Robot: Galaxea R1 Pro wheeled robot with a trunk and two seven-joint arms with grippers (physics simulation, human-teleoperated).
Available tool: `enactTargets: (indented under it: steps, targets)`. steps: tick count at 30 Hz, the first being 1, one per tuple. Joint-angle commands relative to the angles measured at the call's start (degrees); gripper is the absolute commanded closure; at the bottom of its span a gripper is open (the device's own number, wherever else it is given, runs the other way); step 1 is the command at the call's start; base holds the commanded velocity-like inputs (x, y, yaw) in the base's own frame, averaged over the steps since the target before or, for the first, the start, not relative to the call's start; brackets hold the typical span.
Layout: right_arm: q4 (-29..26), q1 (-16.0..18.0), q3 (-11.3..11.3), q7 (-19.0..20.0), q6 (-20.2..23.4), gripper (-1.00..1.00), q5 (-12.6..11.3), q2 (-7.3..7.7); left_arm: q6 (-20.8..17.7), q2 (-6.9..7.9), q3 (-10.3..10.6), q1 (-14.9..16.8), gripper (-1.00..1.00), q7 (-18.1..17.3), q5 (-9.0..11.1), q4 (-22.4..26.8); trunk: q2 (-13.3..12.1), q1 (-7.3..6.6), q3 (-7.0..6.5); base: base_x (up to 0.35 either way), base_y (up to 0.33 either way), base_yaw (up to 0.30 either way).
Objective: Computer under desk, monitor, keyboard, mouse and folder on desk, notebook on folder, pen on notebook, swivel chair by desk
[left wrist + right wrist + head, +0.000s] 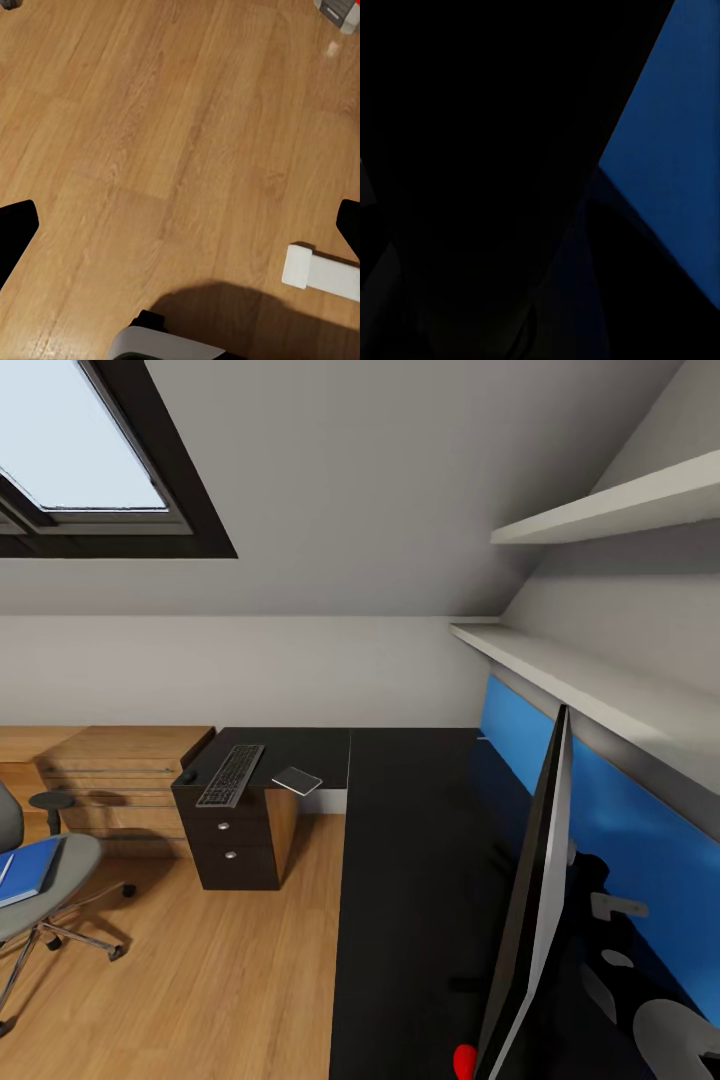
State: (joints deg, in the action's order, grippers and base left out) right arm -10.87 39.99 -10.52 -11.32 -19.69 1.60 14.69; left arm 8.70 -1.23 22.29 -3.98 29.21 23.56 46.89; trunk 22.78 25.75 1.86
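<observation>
Keyboard point(231, 775), slim and black-keyed, lies on matte black desk point(400, 880).

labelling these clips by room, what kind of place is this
Probably an attic bedroom used as a home office: a sloped ceiling with a skylight, a black L-shaped desk carrying a keyboard and monitor, and a swivel chair on wood flooring.

attic bedroom-office | skylight point(90, 450), sloped ceiling | desk point(400, 860), monitor point(535, 890), swivel chair point(45, 890)
</observation>
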Motion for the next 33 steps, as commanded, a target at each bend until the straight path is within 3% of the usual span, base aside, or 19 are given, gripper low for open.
enactTargets:
  steps: [1, 17, 33]
  targets:
    - [-0.03, 0.09, -0.11, -0.1, -0.26, 1.0, 0.25, -0.01, 0.38, 0.04, 0.21, 0.03, -1.0, 0.23, 0.61, 0.05, 0.14, 0.03, 0.11, 0.0, 0.0, 0.0]
    - [-0.03, 0.09, -0.2, -0.1, -0.34, 1.0, 0.25, -0.01, 0.43, 0.09, 0.12, 0.03, -1.0, 0.23, 0.68, 0.05, 0.14, 0.03, 0.11, 0.001, -0.005, 0.0]
    - [-0.05, 0.09, -0.2, -0.1, -0.35, 1.0, 0.25, -0.01, 0.44, 0.09, 0.12, 0.03, -1.0, 0.23, 0.61, 0.05, 0.14, 0.03, 0.11, 0.1, -0.09, 0.0]
